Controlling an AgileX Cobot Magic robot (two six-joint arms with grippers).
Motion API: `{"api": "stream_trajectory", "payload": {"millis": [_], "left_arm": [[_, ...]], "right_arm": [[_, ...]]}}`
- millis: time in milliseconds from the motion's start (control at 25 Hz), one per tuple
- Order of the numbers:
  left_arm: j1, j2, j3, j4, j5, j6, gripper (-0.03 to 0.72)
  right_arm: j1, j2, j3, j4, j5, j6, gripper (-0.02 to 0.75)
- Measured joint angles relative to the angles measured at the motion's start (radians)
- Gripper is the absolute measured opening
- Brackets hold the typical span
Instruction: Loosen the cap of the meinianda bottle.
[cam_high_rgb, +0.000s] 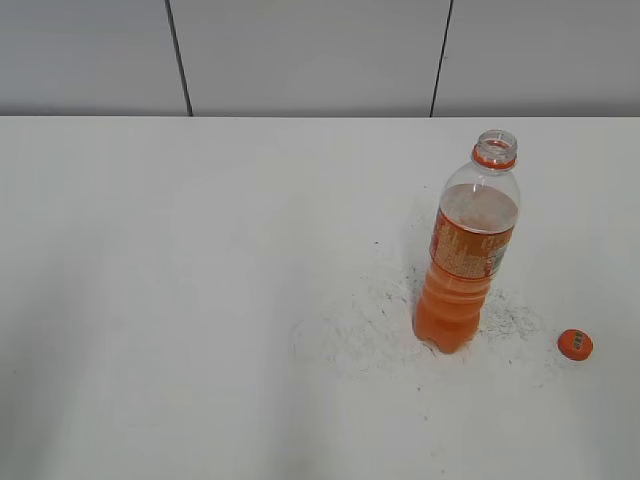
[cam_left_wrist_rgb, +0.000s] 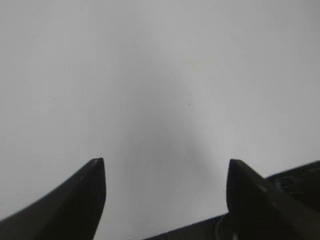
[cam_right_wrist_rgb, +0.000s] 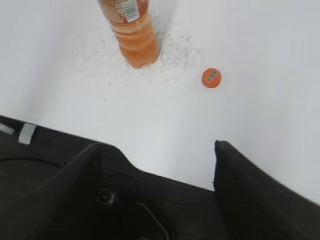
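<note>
The meinianda bottle (cam_high_rgb: 467, 262) stands upright on the white table at the right, with its neck open and only the orange neck ring on it. Its lower body also shows in the right wrist view (cam_right_wrist_rgb: 134, 35). The orange cap (cam_high_rgb: 575, 344) lies on the table to the right of the bottle's base, apart from it; it also shows in the right wrist view (cam_right_wrist_rgb: 211, 77). My left gripper (cam_left_wrist_rgb: 165, 170) is open and empty over bare table. My right gripper (cam_right_wrist_rgb: 157, 150) is open and empty, well short of the bottle and cap. Neither gripper shows in the exterior view.
The white table (cam_high_rgb: 200, 300) has dark scuff marks (cam_high_rgb: 380, 310) around the bottle's base. A grey panelled wall (cam_high_rgb: 300, 55) runs along the far edge.
</note>
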Motion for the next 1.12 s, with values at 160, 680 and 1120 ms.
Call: {"api": "stream_trajectory", "payload": {"millis": [160,680,1120], "left_arm": [[0.0,-0.211,0.004,-0.172,0.04,0.166,0.58],[-0.001,-0.55,0.078,-0.252,0.059,0.268,0.564],[0.012,-0.553,0.078,-0.262,0.059,0.27,0.561]], "right_arm": [[0.0,-0.104,0.027,-0.071,0.0,0.0,0.507],[0.0,-0.25,0.226,-0.13,-0.066,-0.061,0.508],[0.0,-0.252,0.248,-0.131,-0.111,-0.062,0.508]]}}
